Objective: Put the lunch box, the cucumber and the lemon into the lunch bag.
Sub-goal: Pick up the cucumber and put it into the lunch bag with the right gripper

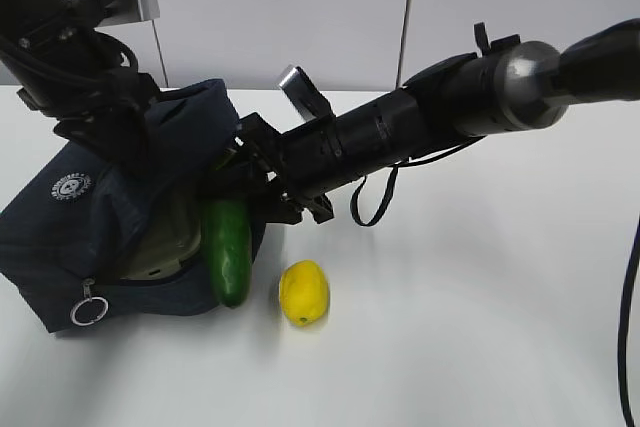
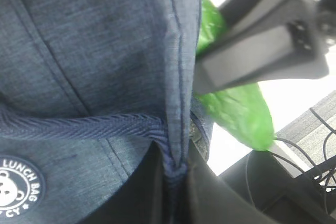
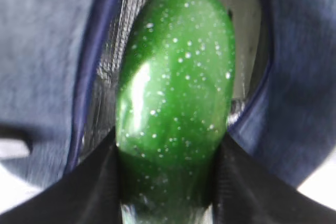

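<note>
Your left gripper (image 2: 170, 182) pinched shut at upper left, your right arm (image 1: 440, 107) stretched across low, right gripper (image 3: 168, 182) fingers (image 3: 79, 192) half spread, clamping.

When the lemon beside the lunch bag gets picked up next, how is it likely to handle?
The lemon is a rounded oval lying loose on the smooth white table, so a nudge would probably roll it. Its skin looks glossy, so it may slip in a light pinch. It looks small and firm, likely holding its shape.

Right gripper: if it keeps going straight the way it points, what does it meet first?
The right gripper, shut on the cucumber, points into the lunch bag opening. The cucumber's tip would likely enter first and meet the lunch box or the bag's lining; depth is unclear.
</note>
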Robot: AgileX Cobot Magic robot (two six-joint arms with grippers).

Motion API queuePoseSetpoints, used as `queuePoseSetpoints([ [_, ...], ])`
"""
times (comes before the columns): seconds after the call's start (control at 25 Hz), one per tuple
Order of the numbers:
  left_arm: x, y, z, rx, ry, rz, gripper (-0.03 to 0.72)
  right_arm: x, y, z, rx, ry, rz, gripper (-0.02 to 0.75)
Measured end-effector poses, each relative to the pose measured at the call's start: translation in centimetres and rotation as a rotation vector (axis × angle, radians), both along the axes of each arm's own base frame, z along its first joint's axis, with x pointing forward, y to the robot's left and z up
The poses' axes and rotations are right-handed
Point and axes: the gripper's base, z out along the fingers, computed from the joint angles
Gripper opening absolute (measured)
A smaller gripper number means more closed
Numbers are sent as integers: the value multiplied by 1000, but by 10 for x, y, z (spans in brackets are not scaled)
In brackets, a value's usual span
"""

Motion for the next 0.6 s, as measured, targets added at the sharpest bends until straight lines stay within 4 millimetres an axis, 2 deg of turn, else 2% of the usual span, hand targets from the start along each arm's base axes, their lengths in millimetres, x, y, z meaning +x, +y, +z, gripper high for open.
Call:
queuePoseSetpoints([
  [0.24,0,0,0,-5,2,1,5,7,8,-2,58,-69,-76,344],
  [0.6,0,-1,0,-8,3,2,5,6,29,-24,110,-103,-124,342],
])
